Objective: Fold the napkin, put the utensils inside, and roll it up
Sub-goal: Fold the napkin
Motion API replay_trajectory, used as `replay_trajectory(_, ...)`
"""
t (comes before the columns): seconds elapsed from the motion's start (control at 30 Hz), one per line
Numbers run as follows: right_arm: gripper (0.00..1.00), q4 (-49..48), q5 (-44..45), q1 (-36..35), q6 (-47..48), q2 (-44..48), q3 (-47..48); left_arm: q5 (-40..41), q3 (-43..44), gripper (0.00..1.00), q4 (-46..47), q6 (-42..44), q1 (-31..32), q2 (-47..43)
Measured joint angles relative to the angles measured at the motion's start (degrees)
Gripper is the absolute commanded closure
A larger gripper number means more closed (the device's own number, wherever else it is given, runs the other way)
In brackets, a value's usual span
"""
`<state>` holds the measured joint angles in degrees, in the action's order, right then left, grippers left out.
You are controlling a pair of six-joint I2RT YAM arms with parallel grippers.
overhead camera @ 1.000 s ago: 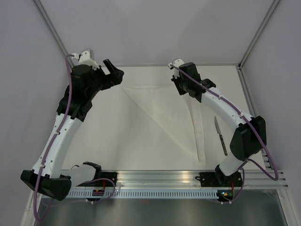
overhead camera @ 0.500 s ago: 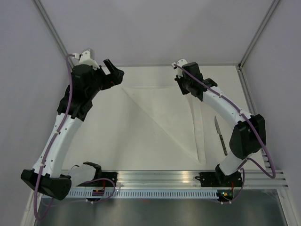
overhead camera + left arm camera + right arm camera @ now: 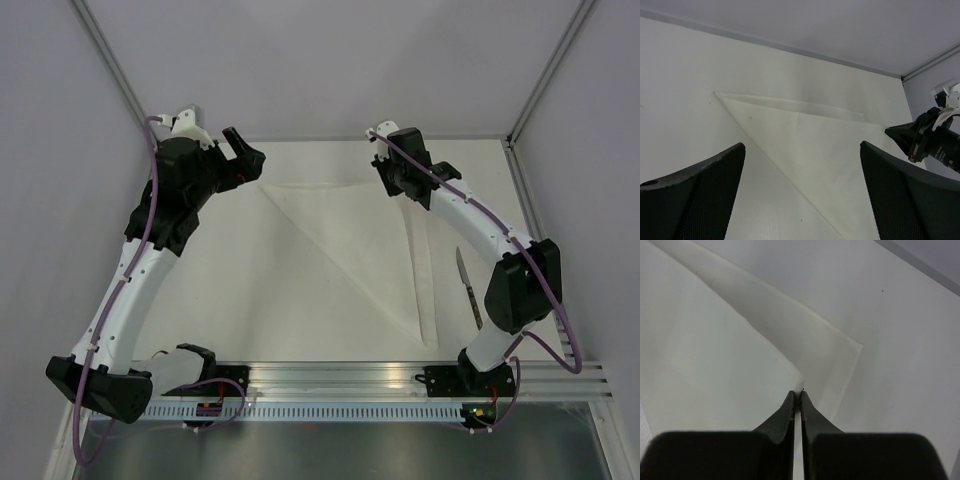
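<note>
The napkin (image 3: 350, 240) lies on the pale table (image 3: 250, 300) folded into a white triangle, its long edge running from far left to near right. My right gripper (image 3: 398, 192) is shut on the top layer's corner at the far right; in the right wrist view the gripper (image 3: 797, 392) pinches that corner of the napkin (image 3: 715, 350) well above the lower layer. My left gripper (image 3: 245, 158) hangs open beside the napkin's far-left corner, and the left wrist view shows the left gripper (image 3: 802, 145) with nothing inside over the napkin (image 3: 810, 145). The knife (image 3: 467, 285) lies to the right of the napkin, partly under my right arm.
A metal rail (image 3: 400, 375) runs along the table's near edge by the arm bases. Pale walls with grey corner posts (image 3: 545, 80) close in the back and both sides. My right arm (image 3: 520, 280) arches over the table's right part.
My right gripper has shifted a little toward the far right with the napkin's corner in it. The left arm has barely moved.
</note>
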<state>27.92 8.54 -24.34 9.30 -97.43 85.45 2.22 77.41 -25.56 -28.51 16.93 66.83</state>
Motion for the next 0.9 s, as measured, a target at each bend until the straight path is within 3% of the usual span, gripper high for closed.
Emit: replay_trajectory(0.9, 1.00, 0.92, 0.44, 2.01, 1.38, -3.80, 4.48, -0.87, -0.15, 0.00, 0.48, 0.00, -0.37, 0.04)
